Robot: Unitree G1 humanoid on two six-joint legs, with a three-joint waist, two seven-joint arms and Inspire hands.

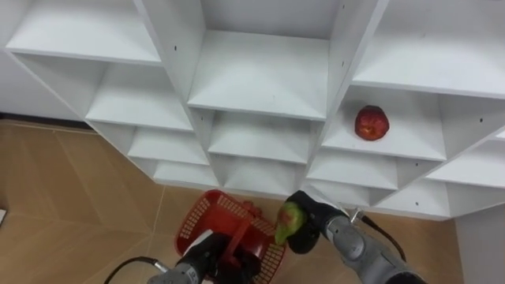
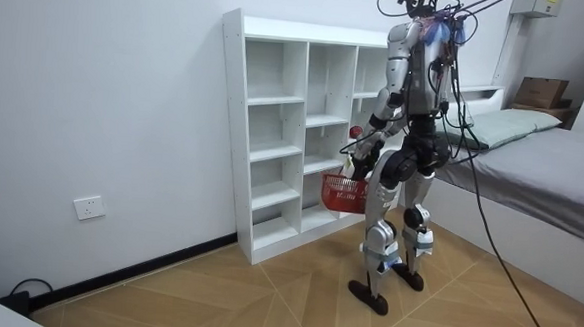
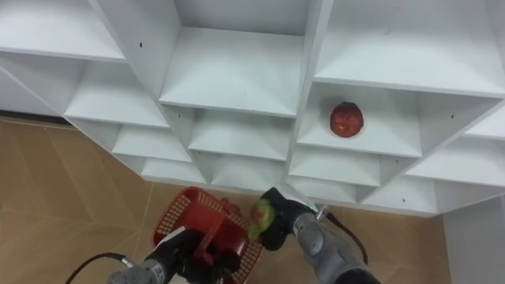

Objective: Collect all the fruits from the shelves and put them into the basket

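Note:
My right hand [image 1: 309, 225] [image 3: 278, 218] is shut on a green-and-reddish fruit [image 1: 289, 222] [image 3: 262, 214], held just above the right rim of a red mesh basket [image 1: 213, 222] [image 3: 188, 217]. My left hand [image 1: 207, 254] [image 3: 183, 254] is curled round the basket's red handle, holding it low in front of the white closet [image 1: 260, 79]. A red apple [image 1: 372, 123] [image 3: 346, 119] lies on a shelf in the right column. In the room view I stand facing the closet [image 2: 274, 133] with the basket [image 2: 342, 193] at thigh height.
The closet's other compartments hold nothing. Wooden herringbone floor [image 1: 71, 197] spreads to the left and below. In the room view a bed [image 2: 542, 167] stands behind me on the room view's right, and a wall socket [image 2: 88, 208] sits low on the wall.

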